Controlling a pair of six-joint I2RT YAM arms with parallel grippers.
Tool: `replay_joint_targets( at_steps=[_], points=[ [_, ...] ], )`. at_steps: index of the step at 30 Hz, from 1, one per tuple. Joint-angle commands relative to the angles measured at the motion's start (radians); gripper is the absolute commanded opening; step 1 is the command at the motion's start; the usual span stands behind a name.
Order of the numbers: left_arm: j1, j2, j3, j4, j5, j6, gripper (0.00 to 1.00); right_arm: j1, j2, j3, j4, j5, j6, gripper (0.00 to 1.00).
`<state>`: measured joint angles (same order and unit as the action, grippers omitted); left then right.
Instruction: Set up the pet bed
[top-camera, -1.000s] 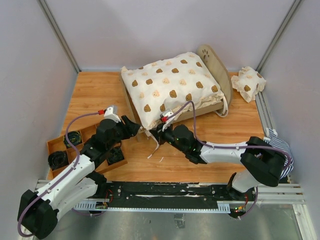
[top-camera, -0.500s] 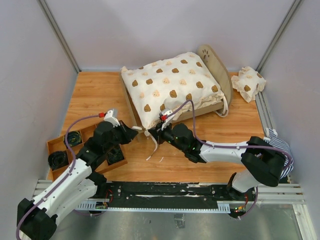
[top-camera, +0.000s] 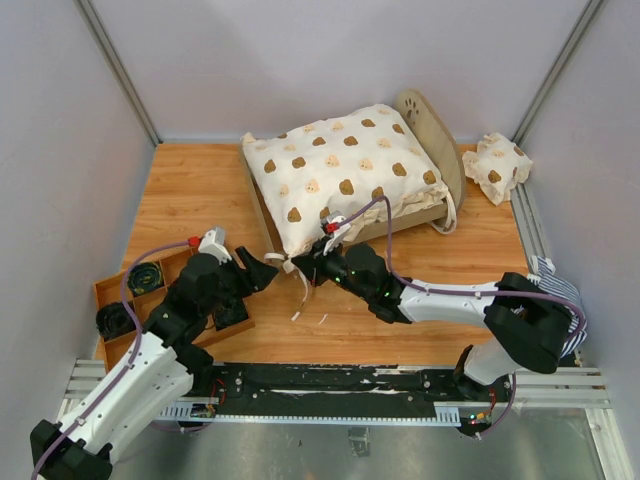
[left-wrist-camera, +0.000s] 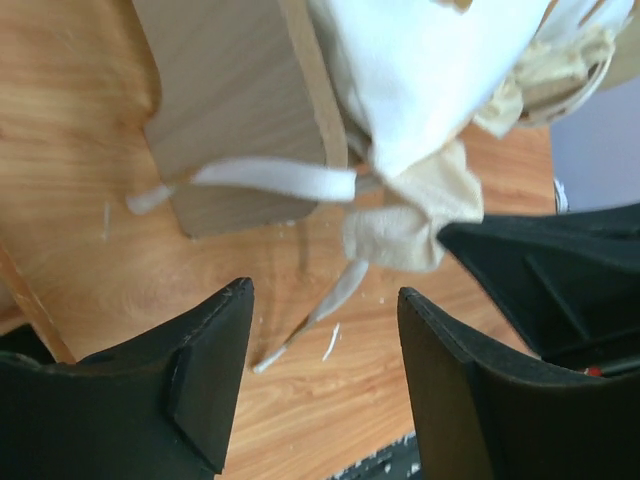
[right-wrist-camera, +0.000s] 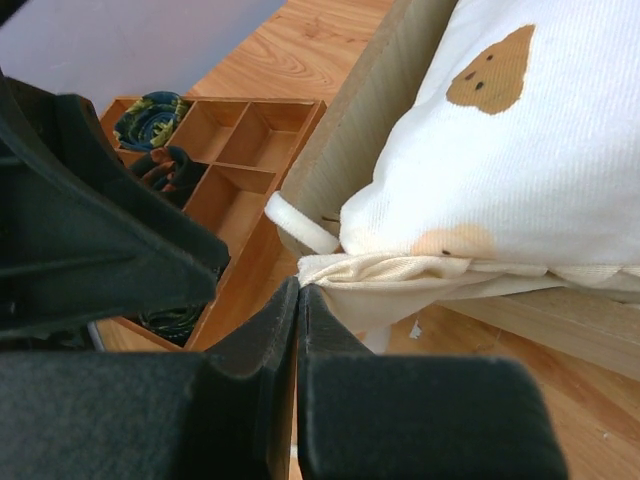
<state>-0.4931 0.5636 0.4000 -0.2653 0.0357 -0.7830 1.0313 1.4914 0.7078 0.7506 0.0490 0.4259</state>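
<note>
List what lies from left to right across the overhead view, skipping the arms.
Wooden tray → pet bed → small pillow → striped cloth.

Pale grey walls (top-camera: 330, 60), wooden tabletop (top-camera: 190, 190), black rail (top-camera: 340, 382) along near edge.

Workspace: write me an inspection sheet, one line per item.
Surface: wooden tabletop, small white scraps near the claws.
Job's things: bed frame at rear, bear-print cover piled on it; striped mattress off the board by the right arm's base.
Clutter: compartment tray with dark items, front left; small pillow rear right.
Grippers: left claw open, empty; right claw shut on the cover's ruffled corner.
Cables: purple cable on each arm; the right one arcs over the cover's edge.
Surroundings: grey walls, metal rails.
</note>
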Motion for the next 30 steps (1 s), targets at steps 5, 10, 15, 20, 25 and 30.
replay_joint_targets(
  at_steps=[5, 10, 15, 20, 25, 30],
  points=[
    [-0.001, 0.066, 0.164, 0.024, -0.265, 0.085, 0.65, -0.017, -0.06, 0.003, 0.066, -0.03, 0.149, 0.0],
    [0.005, 0.143, 0.146, 0.171, -0.207, 0.119, 0.65, -0.017, -0.057, -0.003, 0.067, -0.029, 0.157, 0.0],
    [0.018, 0.211, 0.138, 0.259, -0.013, 0.11, 0.67, -0.017, -0.054, -0.003, 0.068, -0.032, 0.152, 0.0],
    [0.018, 0.204, 0.096, 0.27, 0.076, 0.047, 0.66, -0.017, -0.055, -0.003, 0.066, -0.034, 0.145, 0.0],
    [0.017, 0.159, 0.033, 0.271, 0.081, 0.03, 0.66, -0.017, -0.057, -0.002, 0.07, -0.031, 0.141, 0.0],
    [0.018, 0.107, 0.033, 0.259, 0.104, 0.029, 0.66, -0.017, -0.056, -0.004, 0.07, -0.031, 0.136, 0.0]
  ],
)
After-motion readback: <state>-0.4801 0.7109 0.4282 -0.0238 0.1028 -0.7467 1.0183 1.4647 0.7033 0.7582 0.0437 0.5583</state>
